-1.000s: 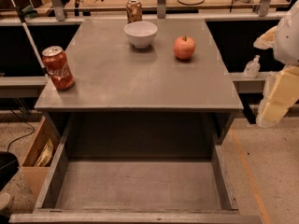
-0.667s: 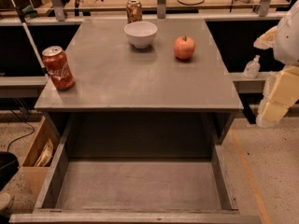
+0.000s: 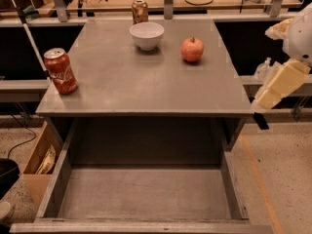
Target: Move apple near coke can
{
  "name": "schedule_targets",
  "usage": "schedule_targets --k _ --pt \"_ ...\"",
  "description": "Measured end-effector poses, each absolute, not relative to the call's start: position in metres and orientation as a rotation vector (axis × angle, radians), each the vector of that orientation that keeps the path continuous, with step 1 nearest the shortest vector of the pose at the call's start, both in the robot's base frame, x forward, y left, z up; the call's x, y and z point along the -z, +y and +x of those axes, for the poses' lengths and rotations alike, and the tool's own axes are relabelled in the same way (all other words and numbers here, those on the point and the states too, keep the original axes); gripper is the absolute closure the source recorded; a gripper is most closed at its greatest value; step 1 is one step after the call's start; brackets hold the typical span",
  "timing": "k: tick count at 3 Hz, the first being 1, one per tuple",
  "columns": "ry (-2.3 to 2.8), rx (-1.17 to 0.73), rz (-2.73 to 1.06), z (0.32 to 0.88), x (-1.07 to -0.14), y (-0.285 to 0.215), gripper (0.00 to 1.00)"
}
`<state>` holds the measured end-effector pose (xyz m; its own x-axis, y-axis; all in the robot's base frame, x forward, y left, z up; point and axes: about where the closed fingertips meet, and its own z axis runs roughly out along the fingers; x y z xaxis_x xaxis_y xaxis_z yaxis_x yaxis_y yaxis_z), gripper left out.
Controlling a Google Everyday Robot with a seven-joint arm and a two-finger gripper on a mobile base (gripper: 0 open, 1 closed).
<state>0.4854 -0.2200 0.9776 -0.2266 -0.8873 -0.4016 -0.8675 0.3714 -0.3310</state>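
Note:
The red-orange apple (image 3: 192, 49) sits on the grey table top (image 3: 146, 87), right of centre towards the back. The red coke can (image 3: 61, 71) stands upright at the table's left edge, towards the front. The two are far apart, most of the table's width. My gripper (image 3: 274, 87) hangs off the table's right side, beyond the edge, level with the front half of the top. It is away from both the apple and the can and holds nothing that I can see.
A white bowl (image 3: 146, 35) stands left of the apple, and a darker brownish can (image 3: 140, 11) behind it at the back edge. A large drawer (image 3: 146, 191) stands open below the table front. A cardboard box (image 3: 41, 160) sits at the floor left.

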Motion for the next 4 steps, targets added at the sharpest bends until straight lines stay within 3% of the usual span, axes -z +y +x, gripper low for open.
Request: schedule_targets --k 3,4 --pt "1.677 -0.333 -0.939 0.666 -0.973 -0.242 0.00" --pt "1.678 -0.368 -0.915 0.675 -0.961 -0.243 0.00"
